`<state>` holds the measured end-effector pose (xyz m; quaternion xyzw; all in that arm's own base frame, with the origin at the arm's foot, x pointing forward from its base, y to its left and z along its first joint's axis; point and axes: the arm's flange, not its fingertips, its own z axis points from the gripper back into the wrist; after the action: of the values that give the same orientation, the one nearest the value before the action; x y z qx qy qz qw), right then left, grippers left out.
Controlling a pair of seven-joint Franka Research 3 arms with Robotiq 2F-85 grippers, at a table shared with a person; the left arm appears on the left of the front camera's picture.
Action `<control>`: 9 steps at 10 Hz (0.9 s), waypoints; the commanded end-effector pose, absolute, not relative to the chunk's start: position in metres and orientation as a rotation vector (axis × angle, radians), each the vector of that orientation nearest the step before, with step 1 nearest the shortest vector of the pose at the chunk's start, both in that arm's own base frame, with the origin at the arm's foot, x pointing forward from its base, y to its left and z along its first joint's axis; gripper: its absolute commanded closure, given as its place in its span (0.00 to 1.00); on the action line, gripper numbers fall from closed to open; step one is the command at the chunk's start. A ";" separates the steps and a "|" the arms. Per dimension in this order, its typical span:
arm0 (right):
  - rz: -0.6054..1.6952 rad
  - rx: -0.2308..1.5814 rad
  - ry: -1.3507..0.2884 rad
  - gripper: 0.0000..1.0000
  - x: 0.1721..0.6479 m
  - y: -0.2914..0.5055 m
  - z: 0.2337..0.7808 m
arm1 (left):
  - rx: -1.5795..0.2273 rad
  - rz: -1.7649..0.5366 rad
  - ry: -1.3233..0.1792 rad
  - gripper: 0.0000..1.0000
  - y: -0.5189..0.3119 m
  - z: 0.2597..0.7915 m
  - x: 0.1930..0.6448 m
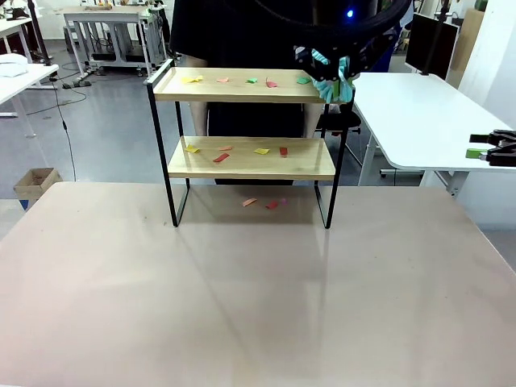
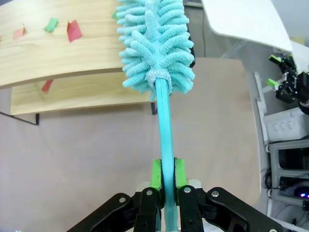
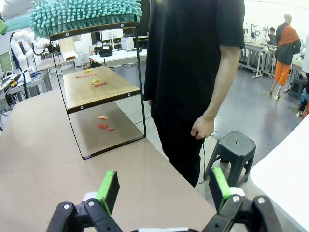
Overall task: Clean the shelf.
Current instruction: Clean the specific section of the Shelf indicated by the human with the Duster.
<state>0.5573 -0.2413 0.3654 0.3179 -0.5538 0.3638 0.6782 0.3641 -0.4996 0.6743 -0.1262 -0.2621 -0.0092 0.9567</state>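
Clamping duster handle (image 2: pixel 162 116): left gripper (image 2: pixel 167 175), closed.

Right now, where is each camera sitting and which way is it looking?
Front: between the arms, facing shelf and person; left hand and right hand show.
Left wrist: behind the shut left hand, looking down the duster at the shelf.
Right wrist: behind the open right hand, facing shelf's end and person.
All three share shelf and duster.

2-tier shelf (image 1: pixel 242 89), upright, scraps on boards
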 end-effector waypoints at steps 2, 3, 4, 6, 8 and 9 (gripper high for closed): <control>0.820 0.714 -1.247 0.00 0.558 -0.239 0.368 | -0.277 0.011 -0.498 0.87 -0.494 0.677 0.364; 0.820 0.714 -1.247 0.00 0.558 -0.239 0.368 | -0.292 0.001 -0.497 0.87 -0.495 0.680 0.365; 0.820 0.714 -1.247 0.00 0.558 -0.239 0.368 | -0.262 -0.007 -0.516 0.87 -0.498 0.674 0.366; 0.820 0.714 -1.247 0.00 0.558 -0.239 0.368 | -0.262 -0.007 -0.516 0.87 -0.498 0.674 0.366; 0.820 0.714 -1.247 0.00 0.558 -0.239 0.368 | -0.248 0.002 -0.492 0.87 -0.496 0.677 0.370; 0.820 0.714 -1.247 0.00 0.558 -0.239 0.368 | -0.230 0.007 -0.474 0.87 -0.489 0.680 0.374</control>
<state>0.5573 -0.2413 0.3654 0.3179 -0.5538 0.3638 0.6782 0.3704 -0.4952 0.6732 -0.1229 -0.2447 0.0022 0.9618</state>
